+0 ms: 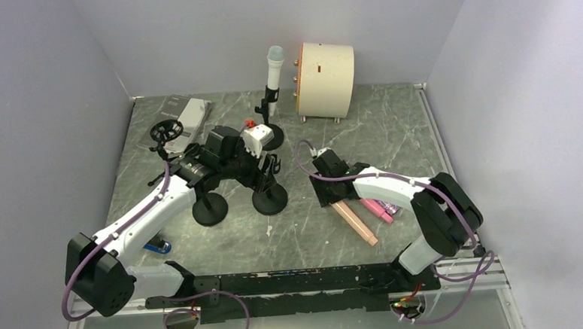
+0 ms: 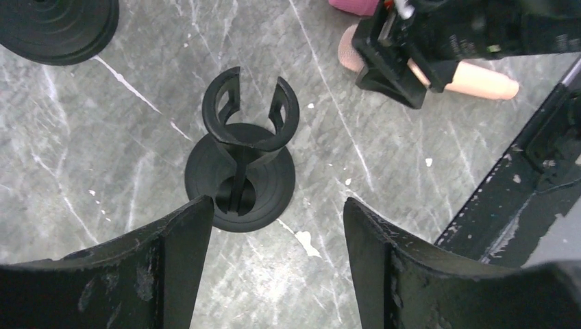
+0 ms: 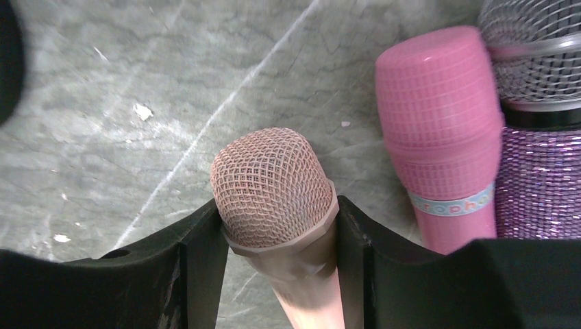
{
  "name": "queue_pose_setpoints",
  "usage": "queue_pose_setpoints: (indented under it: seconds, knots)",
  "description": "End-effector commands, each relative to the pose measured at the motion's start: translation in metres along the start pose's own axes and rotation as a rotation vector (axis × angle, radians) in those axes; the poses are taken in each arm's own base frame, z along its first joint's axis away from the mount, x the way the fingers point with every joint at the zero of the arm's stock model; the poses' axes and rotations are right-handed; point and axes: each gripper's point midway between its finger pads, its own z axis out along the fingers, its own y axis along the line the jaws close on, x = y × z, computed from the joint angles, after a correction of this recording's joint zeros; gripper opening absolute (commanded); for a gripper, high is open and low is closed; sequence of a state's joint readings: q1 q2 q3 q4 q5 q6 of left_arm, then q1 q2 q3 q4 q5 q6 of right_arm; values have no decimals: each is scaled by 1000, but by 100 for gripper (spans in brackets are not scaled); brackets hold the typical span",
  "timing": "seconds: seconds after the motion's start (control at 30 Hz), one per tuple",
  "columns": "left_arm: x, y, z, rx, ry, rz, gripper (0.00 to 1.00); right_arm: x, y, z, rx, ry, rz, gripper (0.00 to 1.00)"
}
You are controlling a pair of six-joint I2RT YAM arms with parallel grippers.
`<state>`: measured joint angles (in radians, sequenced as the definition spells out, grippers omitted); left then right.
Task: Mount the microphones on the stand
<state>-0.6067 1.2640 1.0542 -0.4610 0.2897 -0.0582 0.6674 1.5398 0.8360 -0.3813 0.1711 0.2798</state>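
Observation:
The white microphone (image 1: pixel 273 66) with a pale-blue head stands upright in the far stand (image 1: pixel 271 137). Two empty black stands (image 1: pixel 209 210) (image 1: pixel 269 200) stand mid-table. My left gripper (image 1: pixel 265 170) (image 2: pixel 274 205) is open, empty and just above the right-hand one, whose split clip (image 2: pixel 251 110) and round base (image 2: pixel 264 195) lie ahead of its fingertips. My right gripper (image 1: pixel 324 187) (image 3: pixel 281 205) is shut on the peach microphone (image 1: pixel 356 221) (image 3: pixel 273 186), just behind its mesh head; it lies on the table. The pink microphone (image 1: pixel 377 210) (image 3: pixel 438 116) and purple glitter microphone (image 1: pixel 390 204) (image 3: pixel 541 185) lie beside it.
A cream cylinder (image 1: pixel 325 80) stands at the back. A grey flat device (image 1: pixel 186 113) and a black wheel-shaped part (image 1: pixel 168 130) sit back left. A black rail (image 1: pixel 294 281) runs along the near edge.

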Motion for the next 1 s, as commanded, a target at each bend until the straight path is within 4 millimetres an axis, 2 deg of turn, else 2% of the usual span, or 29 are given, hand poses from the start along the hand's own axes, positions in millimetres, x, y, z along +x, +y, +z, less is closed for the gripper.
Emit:
queue_pose_setpoints:
  seconds: [0.0, 0.17, 0.27, 0.43, 0.7, 0.8, 0.97]
  knots:
    - [-22, 8, -3, -44, -40, 101, 75, -48, 2, -23, -17, -215, 83, 30]
    - [-22, 10, -4, -58, -17, 115, 75, -67, 9, -42, -81, -342, 175, 26]
    - [-21, 11, 0, -53, -15, 110, 70, -80, 11, -58, -122, -432, 232, 23]
    - [-18, 14, 9, -61, -13, 103, 58, -109, 15, -98, -210, -618, 278, 22]
    - [-17, 15, 21, -47, -16, 131, 56, -144, 17, -161, -310, -834, 299, 22]
    - [-17, 16, 23, -45, -12, 133, 46, -153, 18, -184, -356, -901, 327, 22]
    - [-15, 11, 24, -11, -7, 139, 21, -175, 23, -232, -458, -1042, 354, 22]
